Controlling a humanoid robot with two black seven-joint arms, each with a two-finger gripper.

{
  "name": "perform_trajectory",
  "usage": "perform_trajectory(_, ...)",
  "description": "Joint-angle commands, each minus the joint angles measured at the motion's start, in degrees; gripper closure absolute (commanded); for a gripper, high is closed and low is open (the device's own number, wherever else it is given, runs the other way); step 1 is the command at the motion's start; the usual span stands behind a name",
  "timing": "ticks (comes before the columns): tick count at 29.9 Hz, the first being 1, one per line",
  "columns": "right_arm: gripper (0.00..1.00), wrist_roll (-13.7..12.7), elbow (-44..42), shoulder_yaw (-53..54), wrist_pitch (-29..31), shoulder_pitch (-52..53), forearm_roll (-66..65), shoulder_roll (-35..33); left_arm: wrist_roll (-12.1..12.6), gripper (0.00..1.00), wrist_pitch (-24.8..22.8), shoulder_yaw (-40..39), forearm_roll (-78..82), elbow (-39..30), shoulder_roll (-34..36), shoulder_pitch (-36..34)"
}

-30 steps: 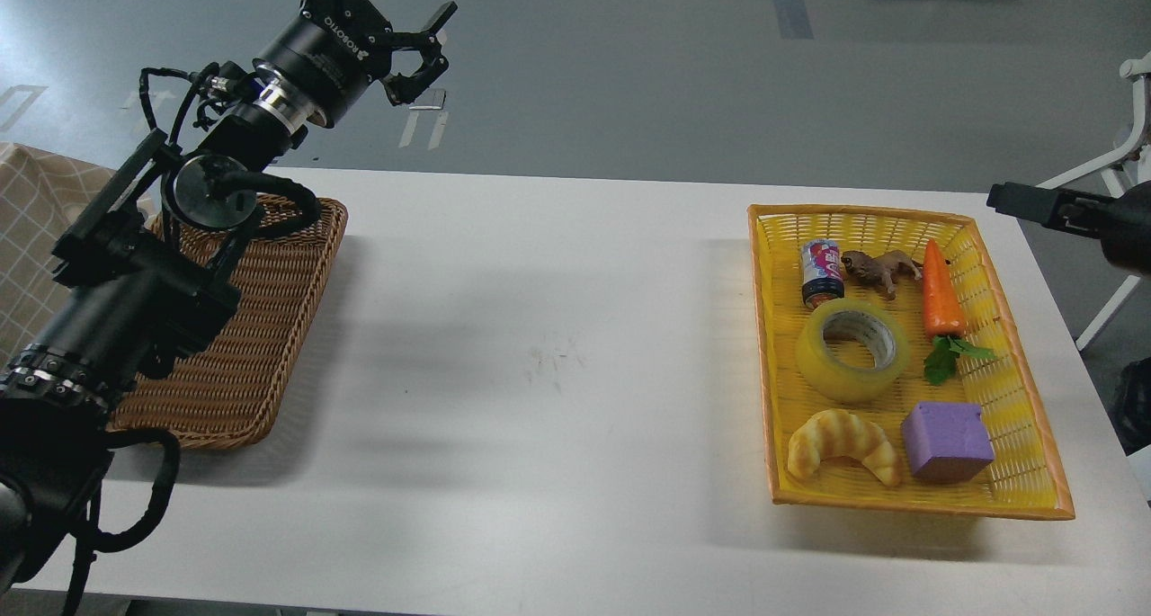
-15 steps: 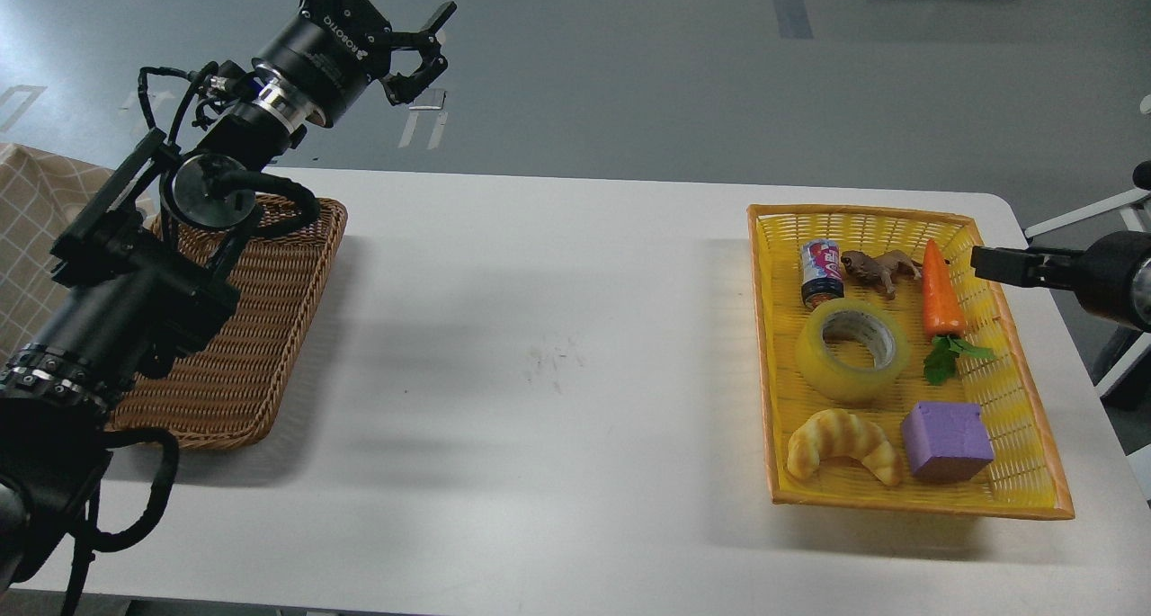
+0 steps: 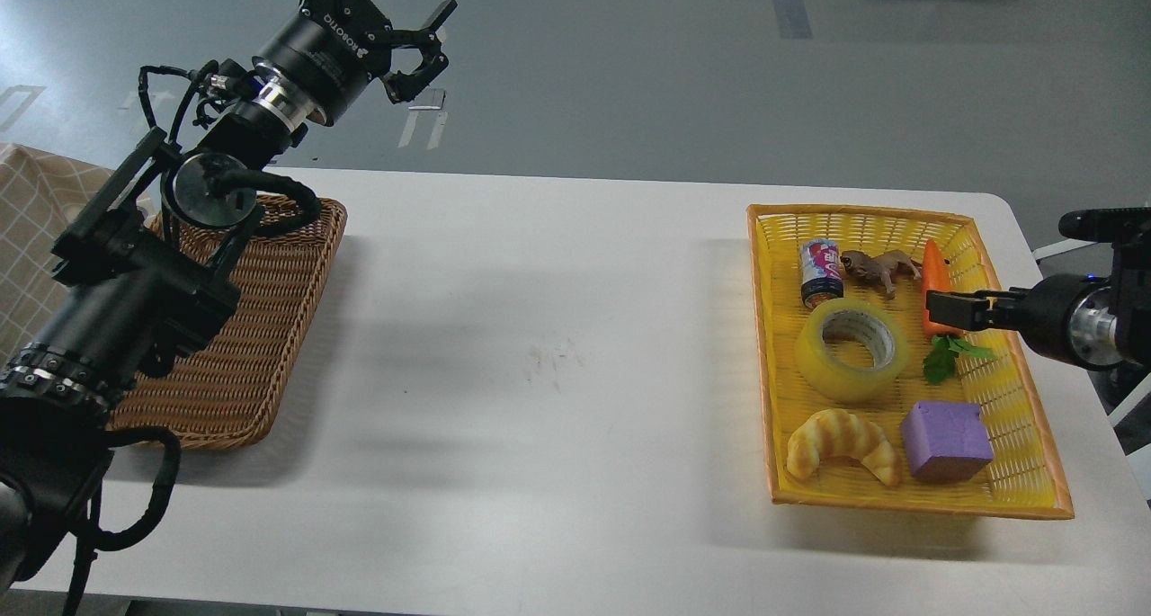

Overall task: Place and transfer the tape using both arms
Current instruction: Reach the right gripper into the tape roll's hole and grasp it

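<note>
The white table [image 3: 539, 373] fills the view in front of me. On its left side sits a brown wicker basket [image 3: 261, 346], half covered by my left arm [image 3: 135, 301], which rises over it and away from me. Up top, my left gripper [image 3: 415, 45] hangs in the air beyond the table's far edge, claw fingers spread apart, holding nothing.

On the right side lies the yellow basket [image 3: 1016, 400], and there's the tape [image 3: 850, 348], lying flat near its middle, core facing up. Just beside it: a croissant toy [image 3: 841, 441] and a purple block [image 3: 946, 440] on the near side, a small can [image 3: 821, 272] and a brown animal figure [image 3: 877, 267] on the far side.

My right gripper [image 3: 955, 310] reaches in over the basket's right rim, in front of the carrot [image 3: 935, 270], near the tape but apart from it. It's seen dark and side-on, so I cannot tell whether its fingers are parted.
</note>
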Motion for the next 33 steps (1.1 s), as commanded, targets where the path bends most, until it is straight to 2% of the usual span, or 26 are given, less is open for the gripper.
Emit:
perform_trajectory(1,0.05,0.0,-0.3,0.0,0.0,-0.8,-2.1,1.7,-0.1,0.02,0.0,-0.1,0.0,0.0,0.0,-0.1)
perform_trajectory(21,0.08,-0.3,-5.5,-1.0,0.0,-1.5,-6.1,9.3,-0.1,0.02,0.0,-0.2,0.0,0.0,0.1,0.1)
perform_trajectory(33,0.28,-0.3,-5.8,-2.1,0.0,-1.0,-6.2,10.3,-0.1,0.02,0.0,-0.2,0.0,0.0,-0.1,0.3)
